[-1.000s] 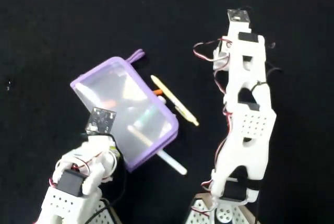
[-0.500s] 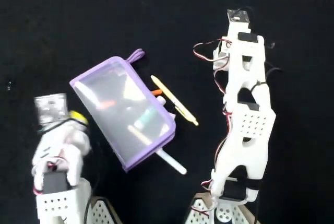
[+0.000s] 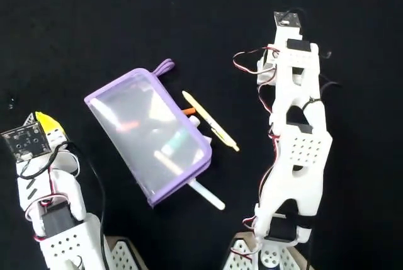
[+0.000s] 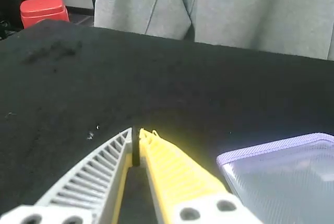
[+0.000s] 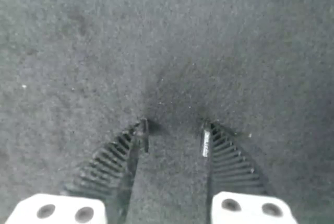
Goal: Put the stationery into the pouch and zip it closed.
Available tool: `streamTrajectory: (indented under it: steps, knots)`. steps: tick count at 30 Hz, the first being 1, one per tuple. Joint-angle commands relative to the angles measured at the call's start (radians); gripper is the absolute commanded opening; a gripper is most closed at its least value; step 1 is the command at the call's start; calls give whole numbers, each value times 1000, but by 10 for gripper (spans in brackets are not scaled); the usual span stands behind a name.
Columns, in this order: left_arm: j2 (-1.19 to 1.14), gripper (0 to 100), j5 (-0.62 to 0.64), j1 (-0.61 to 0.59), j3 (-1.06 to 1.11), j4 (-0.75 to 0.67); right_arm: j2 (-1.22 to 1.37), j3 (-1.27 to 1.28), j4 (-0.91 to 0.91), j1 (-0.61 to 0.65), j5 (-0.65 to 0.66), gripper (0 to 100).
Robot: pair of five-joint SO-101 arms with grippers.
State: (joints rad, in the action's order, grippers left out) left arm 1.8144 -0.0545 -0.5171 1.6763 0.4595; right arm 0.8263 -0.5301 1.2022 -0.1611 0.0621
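We see the pouch [image 3: 150, 135] lying flat on the black table [image 3: 94, 37], left of the middle. It is turned on a slant, so that one corner points far and another near. It is translucent with a purple border, and a purple loop [image 3: 165, 65] sticks out at its far corner. Through its face we make out blurred orange, green and white shapes inside. We cannot tell whether the zip is open or closed.

Along the pouch's right edge a yellow pen [image 3: 211, 121] lies on the table just beside it. An orange tip [image 3: 189, 111] and a small white piece [image 3: 195, 120] show between pen and pouch. A white pen [image 3: 206, 195] pokes out at the pouch's near right corner. We cannot tell whether its hidden end is inside the pouch or under it.

The left gripper [image 3: 41, 124] is at the near left of the table, apart from the pouch. In its wrist view the white and yellow fingers [image 4: 167, 164] meet at the tips with nothing between them.

The right gripper [image 5: 174, 135] has its fingers spread, with nothing between them and bare black cloth below. The right arm [image 3: 296, 138] stretches from the near edge toward the far right of the table, well apart from pouch and pens.

A red container [image 4: 43, 10] stands beyond the table's far left edge.
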Motion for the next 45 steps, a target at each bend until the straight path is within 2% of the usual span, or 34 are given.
streamTrajectory:
  steps: [1, 3, 5, 12, 19, 25, 29, 38, 45]
  knots:
    - [-25, 88, 44, -8, -30, -17, 5, -36, -41, -15, -2, 170]
    - [-83, 166, 100, -12, -84, -17, 5, -36, -41, -15, -2, 170]
    - [-180, 202, 135, -10, -151, -18, 5, -36, -41, -15, -2, 170]
    - [-744, 202, 150, -7, -486, -20, 7, -36, -41, -15, -2, 170]
    - [-1364, 201, 230, 12, -832, -17, 7, -33, -51, -15, -2, 170]
    - [-1754, 199, 232, 50, -1093, -17, 7, -31, -60, -15, -2, 170]
    - [-1906, 198, 232, 116, -1218, -17, 7, -31, -60, -15, -2, 170]
    - [-2110, 198, 236, 358, -1420, -18, 7, -31, -60, -17, -2, 170]
    - [-2254, 198, 351, 467, -1563, -15, 7, -33, -61, -20, -2, 170]
